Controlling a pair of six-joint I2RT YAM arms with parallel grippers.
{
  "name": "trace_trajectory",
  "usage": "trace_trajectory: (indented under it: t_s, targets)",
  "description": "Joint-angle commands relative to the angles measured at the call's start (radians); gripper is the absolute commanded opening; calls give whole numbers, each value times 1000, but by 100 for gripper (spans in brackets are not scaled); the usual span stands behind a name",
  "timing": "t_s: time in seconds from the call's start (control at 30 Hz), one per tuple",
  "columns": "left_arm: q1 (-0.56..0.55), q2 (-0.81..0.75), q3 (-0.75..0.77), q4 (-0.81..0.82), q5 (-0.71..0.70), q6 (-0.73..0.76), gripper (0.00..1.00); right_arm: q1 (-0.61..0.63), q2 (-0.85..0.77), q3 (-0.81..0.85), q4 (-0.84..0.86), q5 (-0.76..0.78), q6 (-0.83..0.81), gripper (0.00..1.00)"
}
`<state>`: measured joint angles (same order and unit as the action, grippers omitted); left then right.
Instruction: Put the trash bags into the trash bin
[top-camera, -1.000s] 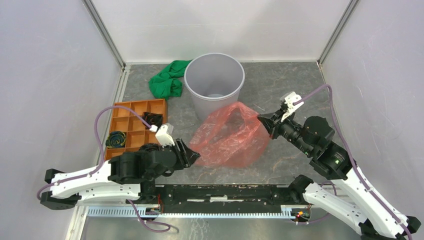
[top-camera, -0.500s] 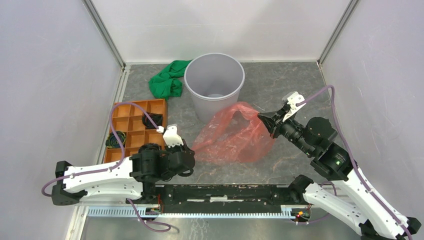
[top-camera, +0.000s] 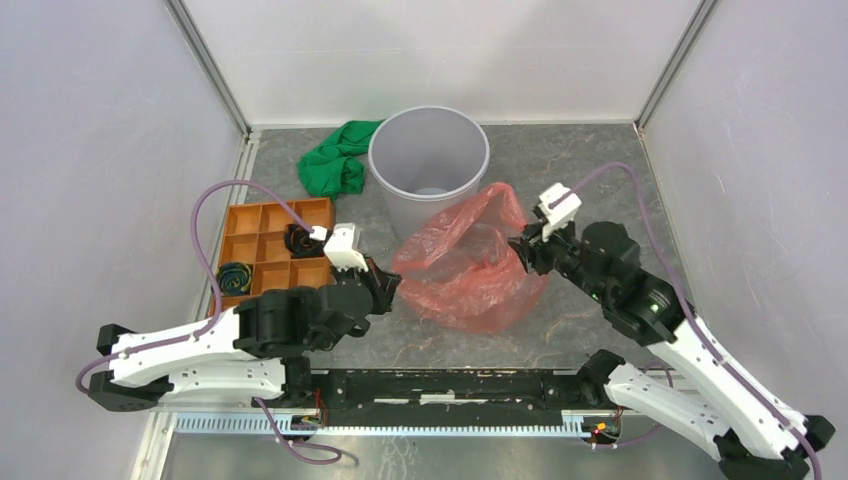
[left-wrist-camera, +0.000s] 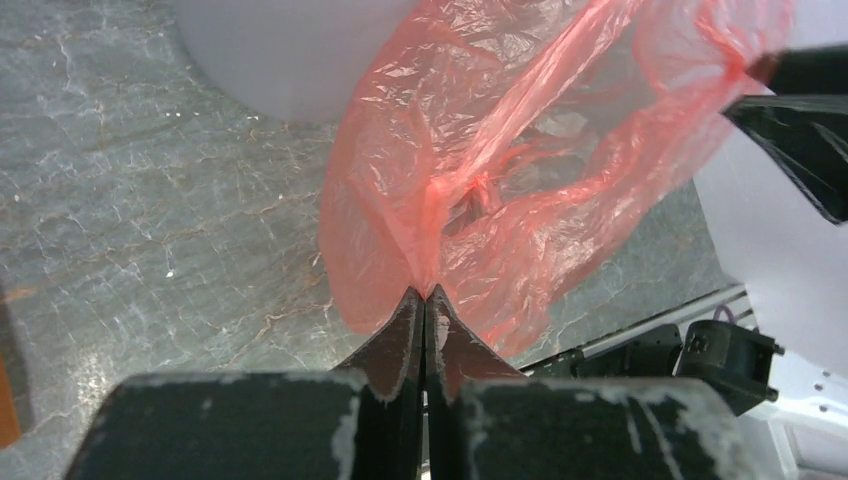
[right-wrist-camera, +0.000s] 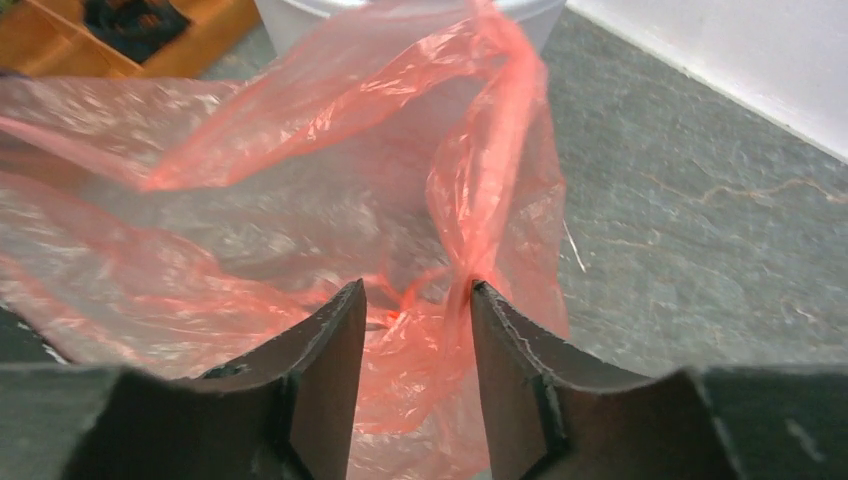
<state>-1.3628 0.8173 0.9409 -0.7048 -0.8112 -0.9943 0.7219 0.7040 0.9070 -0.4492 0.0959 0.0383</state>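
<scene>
The red translucent trash bag (top-camera: 470, 262) hangs from my left gripper above the table just in front of the light-grey trash bin (top-camera: 429, 160), its top edge against the bin's wall. My left gripper (top-camera: 392, 283) is shut on the bag's left edge; in the left wrist view the bag (left-wrist-camera: 500, 190) fans out from the closed tips (left-wrist-camera: 423, 293). My right gripper (top-camera: 520, 248) stands open at the bag's right side. In the right wrist view a twisted fold of bag (right-wrist-camera: 470, 200) runs down between the spread fingers (right-wrist-camera: 412, 292).
A green cloth (top-camera: 335, 160) lies left of the bin at the back. An orange compartment tray (top-camera: 262, 248) with dark items sits at the left, beside my left arm. White walls close the table on three sides.
My left gripper closed on the bag's left edge and moved up and right with it. My right gripper opened, letting go of the bag's right side. The bag bunched nearer the bin.
</scene>
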Motion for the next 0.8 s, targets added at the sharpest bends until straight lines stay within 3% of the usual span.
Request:
trace_trajectory:
  t_s: [0.0, 0.17, 0.37, 0.53, 0.77]
  targets:
    - [3, -4, 53, 29, 38, 141, 2, 1, 95, 90, -57, 53, -120, 56]
    - [4, 6, 56, 26, 68, 246, 2, -2, 199, 148, -84, 164, -143, 74]
    - [8, 69, 152, -115, 39, 351, 2, -2, 262, 135, 2, 258, -90, 98]
    - [16, 43, 129, -91, 51, 365, 2, -7, 319, 190, 40, 330, -99, 98]
    - [20, 20, 75, -34, 50, 344, 2, -129, 395, 242, 103, 240, -163, 98]
